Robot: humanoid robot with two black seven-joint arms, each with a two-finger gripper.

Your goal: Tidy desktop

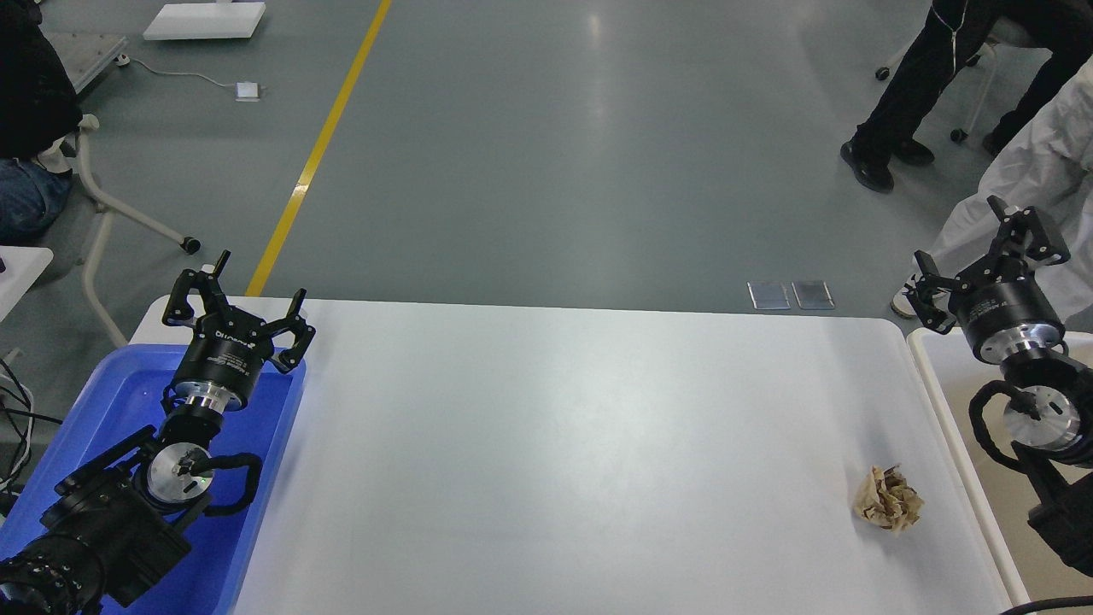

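The desktop (pixel 555 444) is a wide white tabletop with rounded corners filling the middle of the head view. A crumpled tan paper ball (pixel 888 499) lies on it near the right edge. My left gripper (pixel 239 299) hovers open over the far end of the blue tray, fingers spread, nothing between them. My right gripper (pixel 990 256) is raised beyond the table's right edge, above the cream bin, also open and empty. The paper ball sits well below and left of the right gripper.
A blue plastic tray (pixel 256 512) sits at the left under my left arm. A cream-white rimmed bin (pixel 956 427) flanks the right side. People's legs (pixel 922 94) and chair bases stand on the grey floor beyond; a yellow floor line (pixel 320 145) runs away.
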